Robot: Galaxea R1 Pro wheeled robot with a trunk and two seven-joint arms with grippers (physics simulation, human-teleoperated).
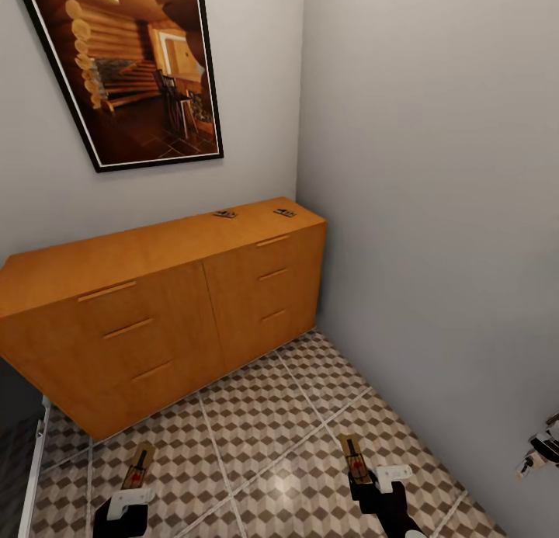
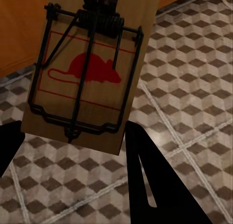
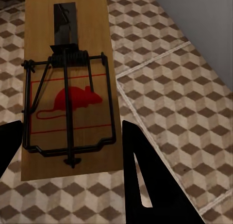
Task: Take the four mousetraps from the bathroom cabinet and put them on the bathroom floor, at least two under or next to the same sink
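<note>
Two mousetraps (image 1: 225,213) (image 1: 284,212) lie on top of the orange-brown cabinet (image 1: 171,305), near its right end by the corner. My left gripper (image 1: 133,487) is high over the bathroom floor (image 1: 256,414), shut on a third mousetrap (image 1: 140,466) that sticks forward from it. In the left wrist view that mousetrap (image 2: 87,73) sits between the black fingers (image 2: 150,180), its red mouse print and wire spring facing up. My right gripper (image 1: 361,476) is shut on the fourth mousetrap (image 1: 355,456), which hangs above the cube-pattern tiles in the right wrist view (image 3: 68,88).
A framed picture (image 1: 124,64) hangs above the cabinet. A grey wall (image 1: 435,212) closes the right side, with a small white and chrome fitting (image 1: 539,449) on it. A white edge (image 1: 35,460) runs along the far left of the floor.
</note>
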